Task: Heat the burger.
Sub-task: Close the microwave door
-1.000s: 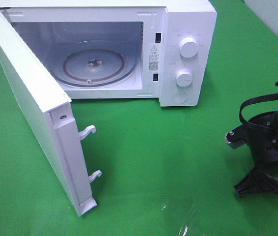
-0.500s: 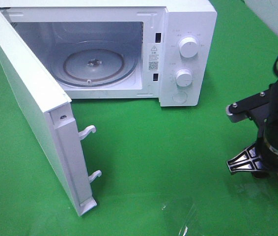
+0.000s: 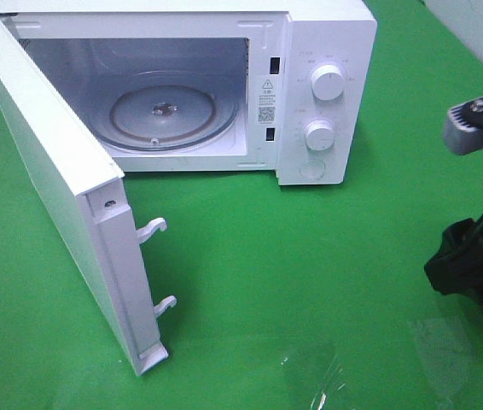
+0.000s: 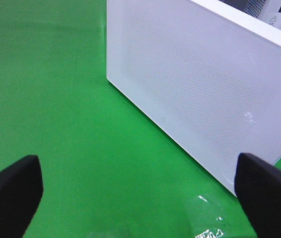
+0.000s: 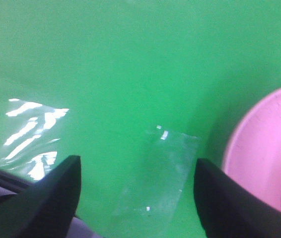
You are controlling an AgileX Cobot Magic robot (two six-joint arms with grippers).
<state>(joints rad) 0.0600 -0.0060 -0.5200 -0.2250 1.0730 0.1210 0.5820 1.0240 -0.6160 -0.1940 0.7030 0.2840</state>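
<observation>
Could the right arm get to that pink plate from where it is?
Probably yes. The right gripper hangs open over bare green cloth, with the pink plate just beside one finger and nothing between them. Only part of the plate shows, with what looks like the burger on it.

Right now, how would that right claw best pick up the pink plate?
Probably by its rim. The pink plate is flat with a thin curved edge facing the open right gripper, so approaching from that near side seems easiest. Most of it is out of view.
</observation>
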